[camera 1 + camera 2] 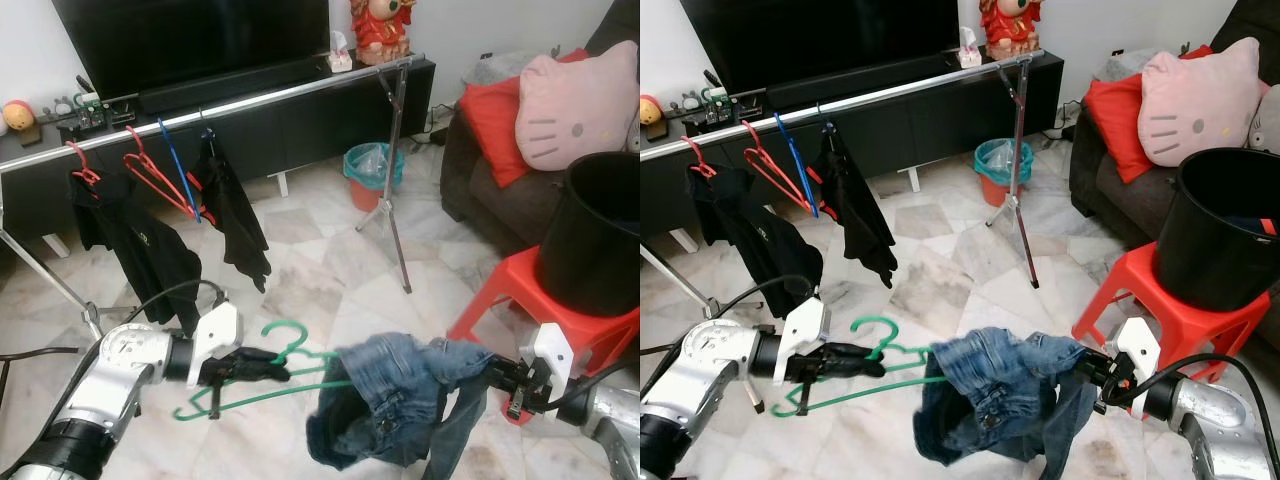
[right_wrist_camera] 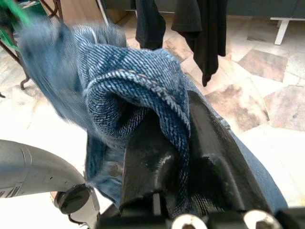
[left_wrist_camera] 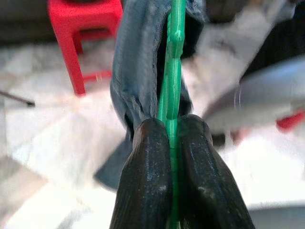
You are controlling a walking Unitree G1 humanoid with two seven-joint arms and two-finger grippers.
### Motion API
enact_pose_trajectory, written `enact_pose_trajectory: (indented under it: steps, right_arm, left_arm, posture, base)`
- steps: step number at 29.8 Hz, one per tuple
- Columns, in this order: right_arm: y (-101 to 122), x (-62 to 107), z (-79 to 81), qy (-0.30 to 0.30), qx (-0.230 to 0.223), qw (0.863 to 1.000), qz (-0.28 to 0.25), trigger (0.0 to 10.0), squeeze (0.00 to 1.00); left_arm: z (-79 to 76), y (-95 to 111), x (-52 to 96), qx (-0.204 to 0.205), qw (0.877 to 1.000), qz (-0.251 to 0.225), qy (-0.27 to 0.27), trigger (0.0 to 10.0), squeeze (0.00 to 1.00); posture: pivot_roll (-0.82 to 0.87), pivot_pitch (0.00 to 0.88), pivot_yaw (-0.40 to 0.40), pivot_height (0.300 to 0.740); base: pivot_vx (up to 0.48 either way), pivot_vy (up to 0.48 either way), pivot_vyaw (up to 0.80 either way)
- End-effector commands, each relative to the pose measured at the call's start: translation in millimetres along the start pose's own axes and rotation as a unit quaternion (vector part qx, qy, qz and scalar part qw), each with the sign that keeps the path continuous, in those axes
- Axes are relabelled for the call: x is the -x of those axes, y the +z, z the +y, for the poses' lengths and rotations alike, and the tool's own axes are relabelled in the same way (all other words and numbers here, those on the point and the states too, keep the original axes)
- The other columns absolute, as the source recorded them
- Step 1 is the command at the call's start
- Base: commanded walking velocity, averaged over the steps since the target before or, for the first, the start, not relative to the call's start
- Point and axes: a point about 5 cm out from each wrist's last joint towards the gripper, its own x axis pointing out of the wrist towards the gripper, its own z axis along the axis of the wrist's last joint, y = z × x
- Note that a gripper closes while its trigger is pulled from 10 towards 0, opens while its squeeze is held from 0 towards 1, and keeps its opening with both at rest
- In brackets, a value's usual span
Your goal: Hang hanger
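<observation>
2 grippers are held out low over the pale marble floor (image 1: 300, 270), with a green hanger (image 1: 262, 385) and a pair of blue jeans (image 1: 395, 400) stretched between them. The hanger is pinched by the left gripper (image 1: 268, 366), near the bottom of its hook; in the left wrist view the 2 black fingers (image 3: 147, 186) are squeezed tight on the thin green bar. The jeans are draped over the far end of the hanger, away from that gripper, and hang down in a bunch. The other side of the jeans is gripped by the right gripper (image 1: 1092, 372); in the right wrist view a fold of denim is caught between its fingers (image 2: 209, 157).

Beyond both grippers, a long silver clothes rail (image 1: 230, 105) is seen, with black clothes (image 1: 235, 215) and red and blue hangers (image 1: 160, 178) on it. Past the right gripper, a black bucket (image 1: 595, 235) is set on a red stool (image 1: 500, 290).
</observation>
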Motion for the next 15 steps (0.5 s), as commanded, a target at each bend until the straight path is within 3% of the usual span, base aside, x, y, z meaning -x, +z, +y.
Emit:
enact_pose_trajectory:
  steps: [1, 7, 8, 15]
  right_arm:
    - [16, -4.9, -3.0, 0.007, 0.029, 0.999, -0.024, 0.0, 0.00]
    - [16, -5.1, -3.0, 0.007, 0.029, 0.999, -0.024, 0.0, 0.00]
    - [16, -5.1, -3.0, 0.007, 0.030, 0.999, -0.024, 0.0, 0.00]
    - [16, -4.8, -4.5, -0.003, 0.033, 0.999, -0.023, 0.0, 0.00]
  left_arm:
    - [-4.1, -14, 3.2, -0.004, 0.999, 0.052, -0.009, 10.0, 0.00]
    - [-2.9, -22, 4.1, -0.004, 0.997, 0.072, 0.006, 10.0, 0.00]
    - [-3.1, -30, 5.0, -0.017, 0.994, 0.104, 0.011, 10.0, 0.00]
    - [1.3, -53, 11.3, -0.045, 0.979, 0.188, 0.065, 10.0, 0.00]
  posture:
    - [0.06, 0.011, 0.095, 0.740]
    - [0.06, 0.013, 0.094, 0.740]
    - [0.06, 0.012, 0.094, 0.740]
    - [0.06, 0.013, 0.094, 0.740]
  base:
    - [0.000, 0.000, 0.00]
    - [0.000, 0.000, 0.00]
    - [0.000, 0.000, 0.00]
    - [0.000, 0.000, 0.00]
